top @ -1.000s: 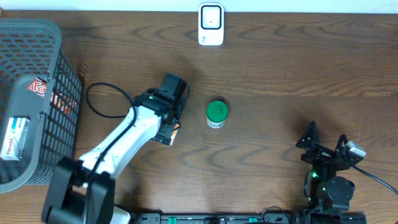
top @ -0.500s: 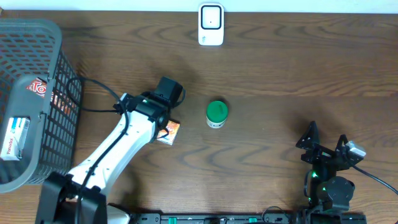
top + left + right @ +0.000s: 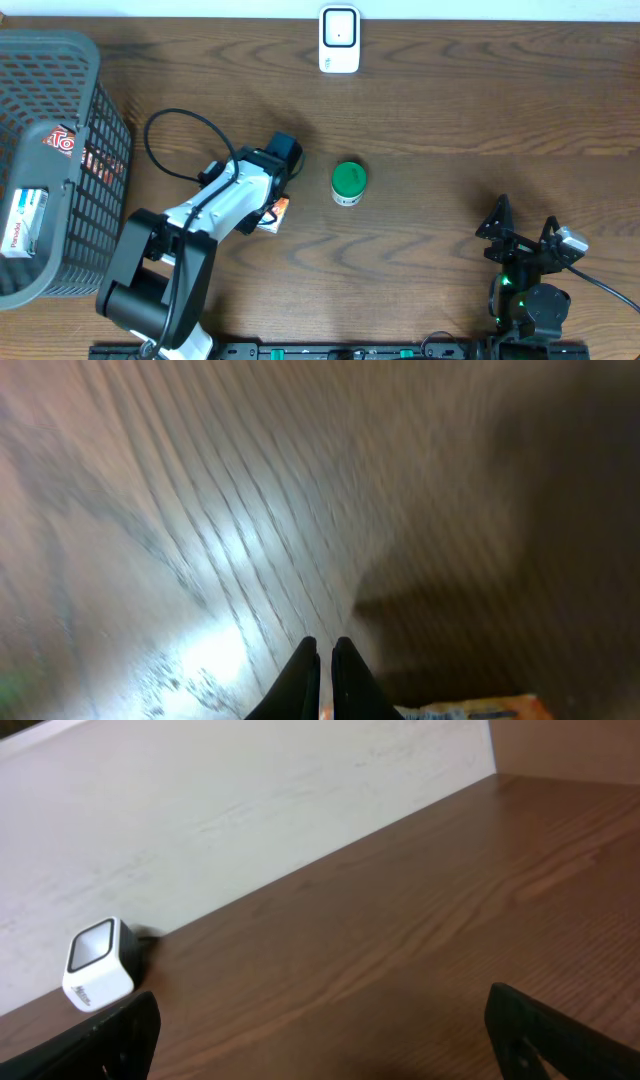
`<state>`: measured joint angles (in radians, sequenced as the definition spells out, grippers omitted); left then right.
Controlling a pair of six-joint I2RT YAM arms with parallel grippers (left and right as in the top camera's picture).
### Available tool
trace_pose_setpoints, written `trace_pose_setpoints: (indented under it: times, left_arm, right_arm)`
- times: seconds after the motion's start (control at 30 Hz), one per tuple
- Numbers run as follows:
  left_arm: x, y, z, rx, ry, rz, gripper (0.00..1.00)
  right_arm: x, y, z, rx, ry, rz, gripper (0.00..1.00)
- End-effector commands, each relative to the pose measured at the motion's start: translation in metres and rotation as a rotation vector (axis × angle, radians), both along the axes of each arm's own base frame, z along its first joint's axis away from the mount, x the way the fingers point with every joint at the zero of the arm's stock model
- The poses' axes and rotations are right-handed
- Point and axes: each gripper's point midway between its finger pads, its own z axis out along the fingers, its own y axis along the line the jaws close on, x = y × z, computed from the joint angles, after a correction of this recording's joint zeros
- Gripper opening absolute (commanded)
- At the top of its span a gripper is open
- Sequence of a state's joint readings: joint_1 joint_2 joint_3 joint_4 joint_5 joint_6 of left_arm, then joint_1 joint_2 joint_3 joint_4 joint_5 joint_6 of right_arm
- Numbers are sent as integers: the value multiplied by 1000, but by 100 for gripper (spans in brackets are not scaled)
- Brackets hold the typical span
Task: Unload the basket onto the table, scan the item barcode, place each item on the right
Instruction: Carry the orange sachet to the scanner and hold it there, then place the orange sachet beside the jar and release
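Observation:
The item, a small orange and white packet, lies on the wood table just left of centre, partly under my left arm's wrist. In the left wrist view my left gripper is shut, its black fingers almost touching above the blurred table. A sliver of orange shows between them, and the packet runs off to the lower right. The white barcode scanner stands at the back centre and shows again as the scanner by the wall. My right gripper stands open at the front right, holding nothing.
A green-lidded jar stands just right of the packet. A grey mesh basket with several packaged goods fills the left edge. A black cable loops from the left arm towards the basket.
The left gripper went from open to shut over the packet, and the left arm swung round. The packet has hardly shifted. The right arm has not moved.

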<state>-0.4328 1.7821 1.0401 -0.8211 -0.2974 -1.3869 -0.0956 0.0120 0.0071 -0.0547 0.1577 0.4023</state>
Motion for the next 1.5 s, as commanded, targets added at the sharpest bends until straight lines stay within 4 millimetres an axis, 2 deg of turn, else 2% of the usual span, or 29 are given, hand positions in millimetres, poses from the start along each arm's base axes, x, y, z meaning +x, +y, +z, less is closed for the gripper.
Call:
trace_pose_setpoints:
  times: [0.0, 0.27, 0.37, 0.43, 0.6, 0.7, 0.83, 0.97, 1.07, 1.17, 1.27, 1.37, 1.47]
  left_arm:
    - [-12, -14, -11, -93, 69, 16, 8]
    - [-25, -41, -16, -257, 142, 31, 8]
    - [-24, -58, -17, -348, 152, 22, 8]
    - [-17, -72, -17, -421, 134, -3, 8]
    - [16, -107, -11, -587, 18, -97, 12]
    - [25, -112, -9, -607, -21, -109, 12]
    - [25, -112, -7, -607, -23, -116, 11]
    - [31, -109, 4, -588, -66, -192, 11]
    - [39, -106, 26, -565, -137, -276, 11]
    - [48, -102, 59, -534, -243, -375, 12]
    - [56, -89, 109, -447, -402, -480, 17]
    - [60, -65, 158, -316, -562, -531, 42]
    - [57, -33, 208, -174, -716, -509, 61]
  right_arm:
    - [0, 0, 0, 8, -6, -2, 99]
    - [0, 0, 0, 8, -6, -2, 99]
    - [0, 0, 0, 8, -6, -2, 99]
    - [0, 0, 0, 8, -6, -2, 99]
    - [0, 0, 0, 8, -6, -2, 99]
    - [0, 0, 0, 8, -6, -2, 99]
    - [0, 0, 0, 8, -6, -2, 99]
    - [0, 0, 0, 8, -6, -2, 99]
    - [0, 0, 0, 8, -6, -2, 99]
    - [0, 0, 0, 8, -6, -2, 99]
    - [0, 0, 0, 8, -6, -2, 99]
    - [0, 0, 0, 8, -6, -2, 99]
    - [0, 0, 0, 8, -6, -2, 99]
